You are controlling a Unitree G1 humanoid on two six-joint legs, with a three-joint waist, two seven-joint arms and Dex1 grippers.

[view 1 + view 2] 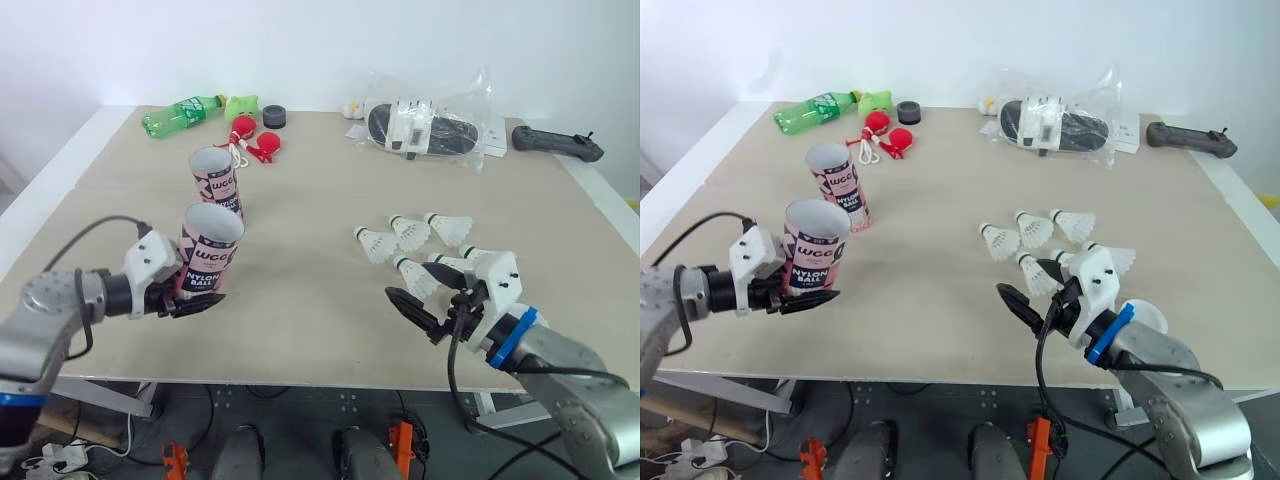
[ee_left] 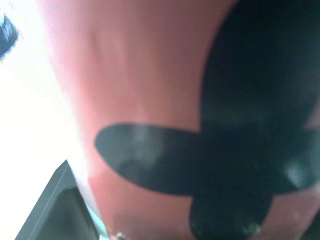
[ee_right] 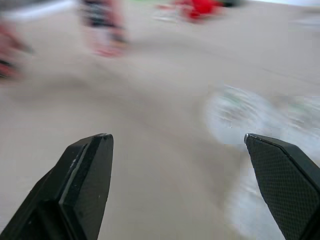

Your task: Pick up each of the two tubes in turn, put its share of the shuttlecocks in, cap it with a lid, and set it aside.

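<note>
Two pink tubes with open tops stand at the table's left. My left gripper is shut on the base of the near tube, which leans slightly; in the left wrist view the tube's pink wall is pressed close. The far tube stands upright behind it. Several white shuttlecocks lie in a loose group right of centre. My right gripper is open just in front of the nearest shuttlecock, with nothing between its fingers. Two red balls lie at the back left.
A green bottle and a black round cap lie along the back left edge. A plastic bag with a dark item sits at the back, and a black controller lies at the back right. Bare table separates tubes and shuttlecocks.
</note>
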